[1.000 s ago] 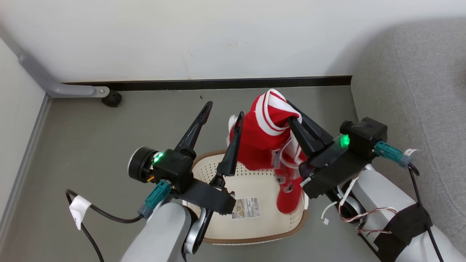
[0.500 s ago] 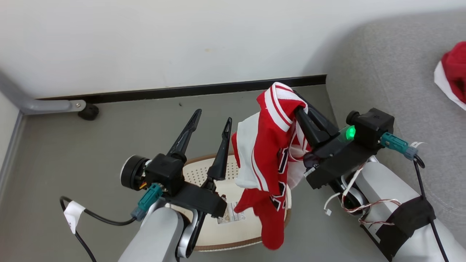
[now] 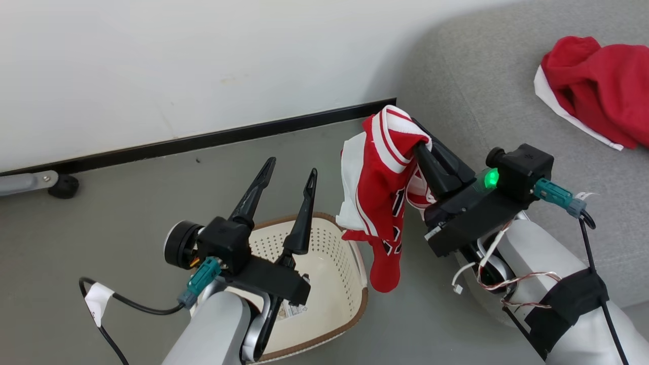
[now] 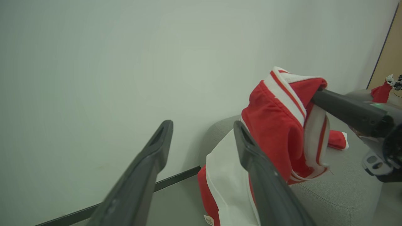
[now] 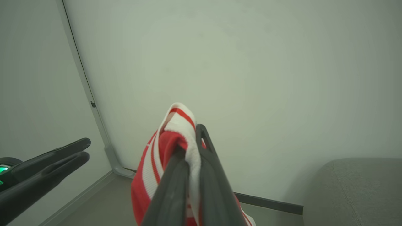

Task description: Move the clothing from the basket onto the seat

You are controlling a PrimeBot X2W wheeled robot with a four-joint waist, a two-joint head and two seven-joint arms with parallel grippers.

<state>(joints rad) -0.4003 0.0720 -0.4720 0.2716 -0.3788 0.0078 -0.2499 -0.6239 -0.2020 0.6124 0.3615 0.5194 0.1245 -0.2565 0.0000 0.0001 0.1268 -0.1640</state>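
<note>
Clearly, a red garment [image 3: 385, 177] with white stripes and a white panel is pinched at its striped band by the right gripper [image 3: 420, 142], whose two dark fingers are pressed together on the fabric. In the right wrist view the cloth [image 5: 150, 166] is seen folded over and squeezed between the tips of that gripper [image 5: 191, 138]. The garment is held up off the grey floor [image 3: 127, 203] and hangs down in a loose fold; its lower end is seen in the head view just beside the right rim of the basket [image 3: 362, 304], between the basket and the seat [image 3: 471, 91]. The left gripper [image 3: 292, 167] is held above the basket with its jaws spread wide and nothing between them. In the left wrist view the garment [image 4: 276, 125] is seen just behind one finger of the left gripper [image 4: 202, 125]; whether they touch cannot be told. A second garment [image 3: 598, 81], red with a white edge, is laid crumpled on the seat, well apart from the grippers. A label sticker [image 3: 291, 310] is partly seen inside the basket.
</note>
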